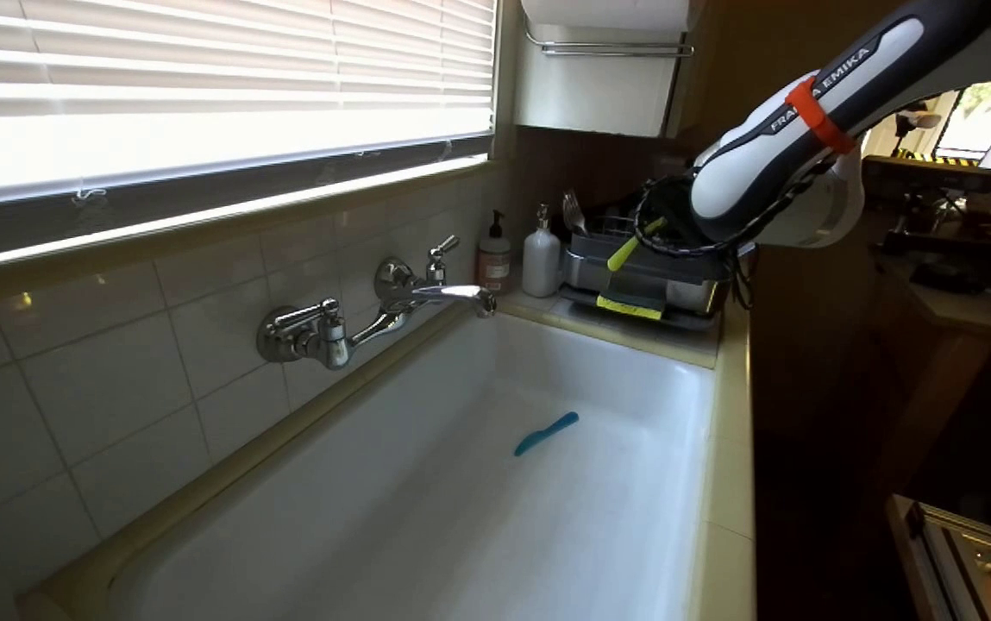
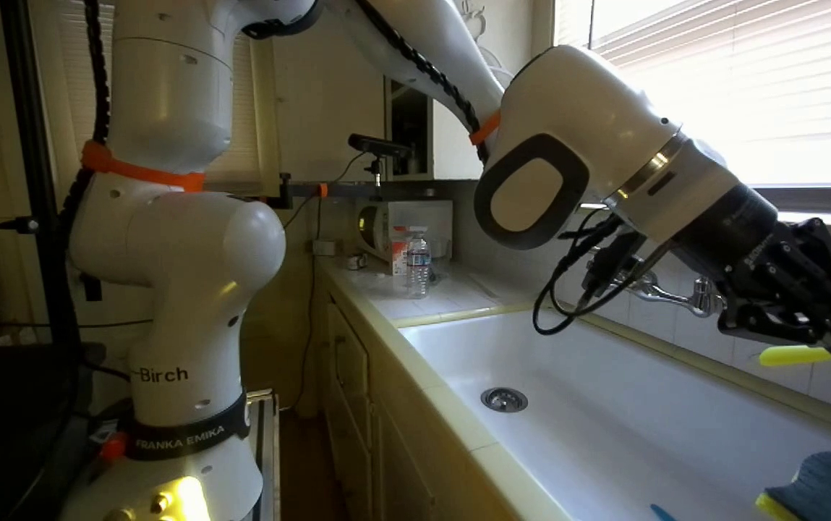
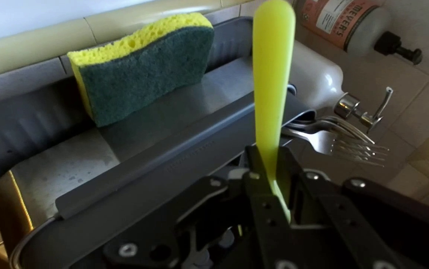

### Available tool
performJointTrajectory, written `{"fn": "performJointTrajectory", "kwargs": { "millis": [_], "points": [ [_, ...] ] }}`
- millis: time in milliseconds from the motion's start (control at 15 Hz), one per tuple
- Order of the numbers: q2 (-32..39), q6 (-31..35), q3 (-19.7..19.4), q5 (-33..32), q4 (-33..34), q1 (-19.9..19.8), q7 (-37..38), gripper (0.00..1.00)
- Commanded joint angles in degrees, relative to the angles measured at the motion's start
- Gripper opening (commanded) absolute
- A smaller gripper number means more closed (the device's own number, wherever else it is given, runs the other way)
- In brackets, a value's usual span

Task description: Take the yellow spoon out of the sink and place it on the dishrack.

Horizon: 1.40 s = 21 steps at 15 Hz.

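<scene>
1) One slim yellow-green plastic spoon [image 3: 273,71]: raised in the robot's grasp, rounded end projecting outward

2) One black two-fingered gripper [image 3: 268,160]: clenched on the spoon, a finger against either side, part of the spoon running back between them

3) One dark grey-black boxy dishrack [image 3: 143,190]: beneath the spoon in the wrist view; contact between the two cannot be determined; interior mostly concealed by the gripper

4) One yellow and dark green sponge [image 3: 143,74]: set along the rack's long side, green face toward the rack, yellow layer away from it; apart from the spoon

5) At least two silver metal forks [image 3: 328,144]: at the rack's corner, tines upward

6) One white bottle with metal pump [image 1: 541,263]: upright, just beside the rack; one bottle with orange-pink label and black pump [image 1: 493,261]: upright, next to the white bottle and farther from the rack

7) One long, deep white rectangular sink [image 1: 426,517]: just beside the rack, the spoon outside it; blue plastic knife-shaped utensil [image 1: 545,434] lying flat on its floor, nearer the rack end; round metal drain [image 2: 504,399] toward the opposite end

8) One chrome two-handled tap [image 1: 443,294]: fixed to the white-tiled wall [image 1: 98,388], spout reaching over the sink

9) One white and black robot arm with orange bands [image 2: 574,108]: extended along the sink, angled down to the gripper

10) One clear plastic water bottle [image 2: 419,269]: upright on the tiled counter [image 2: 458,291] beyond the drain end, near a white microwave [image 2: 426,215]
</scene>
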Motion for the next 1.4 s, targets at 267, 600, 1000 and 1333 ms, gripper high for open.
{"fn": "performJointTrajectory", "kwargs": {
  "millis": [267,600,1000,1333],
  "points": [
    [6.97,-2.1,-17.59,8.82,1.22,16.54,-0.04,0.04],
    [18.11,-12.13,-29.42,11.23,0.82,24.7,0.6,0.04],
    [21.45,-19.45,-29.69,11.25,1.85,22.2,-1.83,0.15],
    [22.84,-20.27,-29.88,11.08,1.74,22.03,-1.65,0.15]
  ]
}}
